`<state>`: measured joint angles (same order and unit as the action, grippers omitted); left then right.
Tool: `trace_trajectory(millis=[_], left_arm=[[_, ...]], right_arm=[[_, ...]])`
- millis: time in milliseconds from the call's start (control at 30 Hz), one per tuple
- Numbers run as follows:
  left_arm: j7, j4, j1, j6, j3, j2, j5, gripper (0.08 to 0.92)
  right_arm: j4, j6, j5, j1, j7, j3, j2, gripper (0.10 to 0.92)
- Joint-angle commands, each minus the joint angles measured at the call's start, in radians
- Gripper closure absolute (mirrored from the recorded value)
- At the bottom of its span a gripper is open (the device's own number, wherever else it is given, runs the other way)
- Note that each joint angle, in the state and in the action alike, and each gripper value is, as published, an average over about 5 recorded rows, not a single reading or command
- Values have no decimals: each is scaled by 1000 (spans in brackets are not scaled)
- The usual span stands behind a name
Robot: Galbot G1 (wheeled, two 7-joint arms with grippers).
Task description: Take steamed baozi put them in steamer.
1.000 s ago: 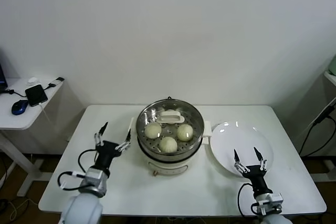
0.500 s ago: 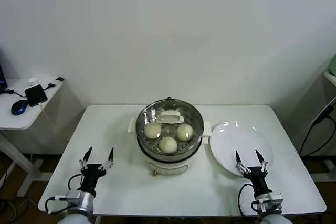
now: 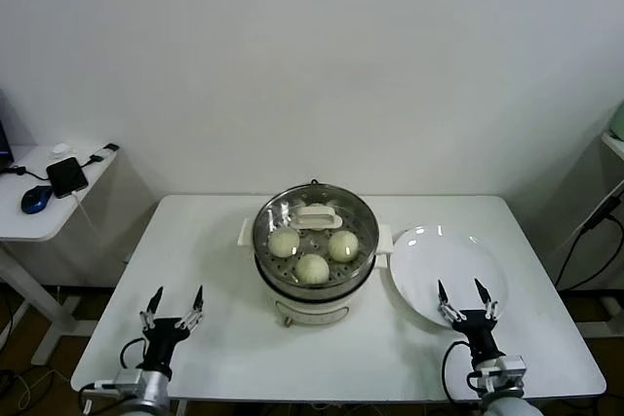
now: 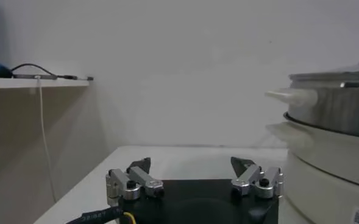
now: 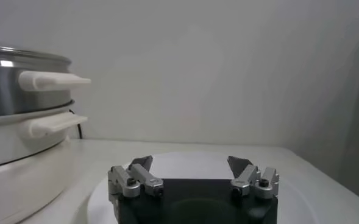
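since the earlier frame the left end effector point(image 3: 173, 303) has drawn back to the surface's point(image 3: 224, 241) near edge, fingers spread, empty; the right end effector point(image 3: 466, 296) hovers spread over the plate point(image 3: 429, 250). steamed baozi point(image 3: 312, 267) sit inside the steamer point(image 3: 314, 291) under its lid point(image 3: 314, 216). soft, light, easily dented: cradle their sides gently.

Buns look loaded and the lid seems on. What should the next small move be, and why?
Probably none beyond parking. Three baozi are plain through the glass lid on the steamer, a fourth hidden or unclear; the plate is bare. The left gripper and right gripper are open and hold nothing, so I would lower both arms to rest.
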<state>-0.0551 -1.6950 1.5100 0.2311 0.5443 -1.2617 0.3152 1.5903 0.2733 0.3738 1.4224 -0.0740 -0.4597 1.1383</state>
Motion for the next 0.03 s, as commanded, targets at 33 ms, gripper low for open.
trace_trajectory(millis=[33], left_arm=[[1,24,9,26,8,1,19,177]], right_arm=[[2,-3,9,1,-2,2,-1,203]])
